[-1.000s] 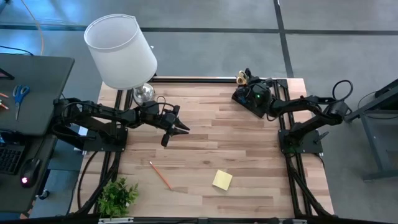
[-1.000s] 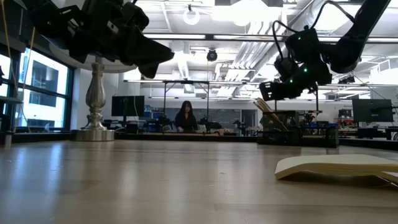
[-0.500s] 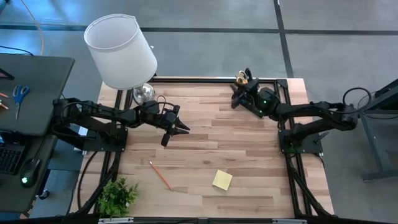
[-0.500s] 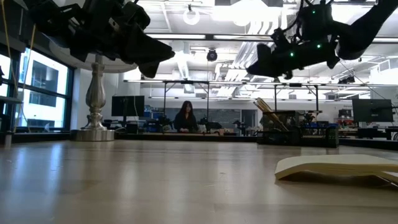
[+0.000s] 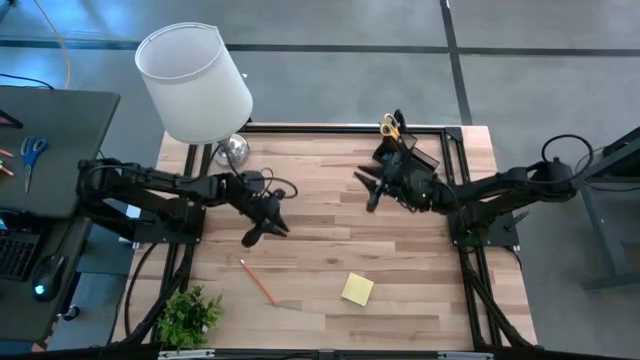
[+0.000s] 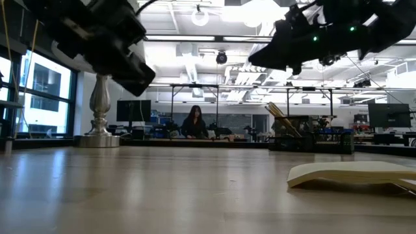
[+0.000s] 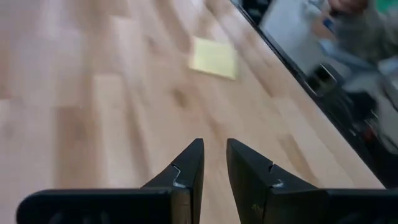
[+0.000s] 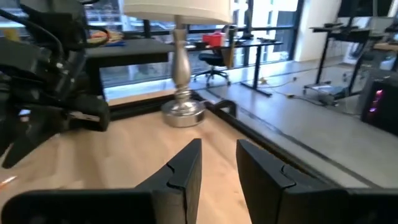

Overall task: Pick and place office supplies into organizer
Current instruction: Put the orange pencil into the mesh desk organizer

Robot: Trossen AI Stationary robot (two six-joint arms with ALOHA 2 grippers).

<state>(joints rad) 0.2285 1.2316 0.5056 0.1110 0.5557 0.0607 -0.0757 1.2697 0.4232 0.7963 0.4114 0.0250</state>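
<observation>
The yellow sticky-note pad (image 5: 357, 289) lies flat near the table's front middle; it also shows in the low view (image 6: 354, 174) and the left wrist view (image 7: 214, 58). An orange pencil (image 5: 258, 281) lies left of it. The black organizer (image 5: 425, 158) stands at the far right, with yellow-handled scissors (image 5: 388, 126) sticking up from it. My left gripper (image 5: 258, 232) hovers left of centre, tipped downward, open by a narrow gap (image 7: 214, 158) and empty. My right gripper (image 5: 365, 190) hangs in the air just left of the organizer, pointing level toward the table's left, open (image 8: 217, 162) and empty.
A lamp with a white shade (image 5: 195, 80) and a silver base (image 5: 232, 150) stands at the far left corner. A small green plant (image 5: 188, 315) sits at the near left corner. Bare wood lies between the two grippers. A person shows far off in the room (image 6: 195, 122).
My right gripper has swung away from above the organizer toward the table's middle and near side, rising a little and turning to face left. My left gripper has tipped downward and shifted slightly toward the near left. Pad and pencil have stayed where they were.
</observation>
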